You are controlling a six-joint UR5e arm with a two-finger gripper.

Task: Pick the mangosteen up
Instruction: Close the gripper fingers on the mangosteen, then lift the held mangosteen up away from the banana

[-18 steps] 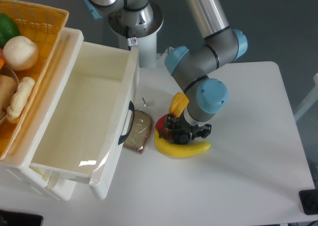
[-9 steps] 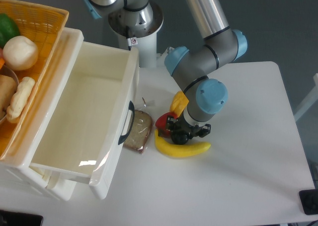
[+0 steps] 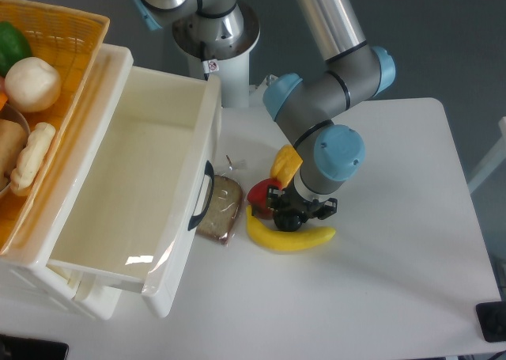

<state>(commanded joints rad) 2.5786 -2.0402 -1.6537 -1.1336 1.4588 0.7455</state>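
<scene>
1. A white table (image 3: 395, 281) is seen bearing an open white drawer (image 3: 134, 194) at its left, with a yellow basket (image 3: 75, 36) of produce above it.
2. The arm (image 3: 324, 107) is bent down over a cluster of fruit at mid-table.
3. A yellow banana (image 3: 288, 239) is laid just in front of a red pepper (image 3: 259, 195).
4. The gripper (image 3: 291, 215) is lowered onto the mangosteen (image 3: 289, 219), a dark ball touching the banana and beside the pepper.
5. Whether the jaws are clamped cannot be told; the grasping step is judged to be in hand, and a firm closure followed by a straight lift is called for.
</scene>
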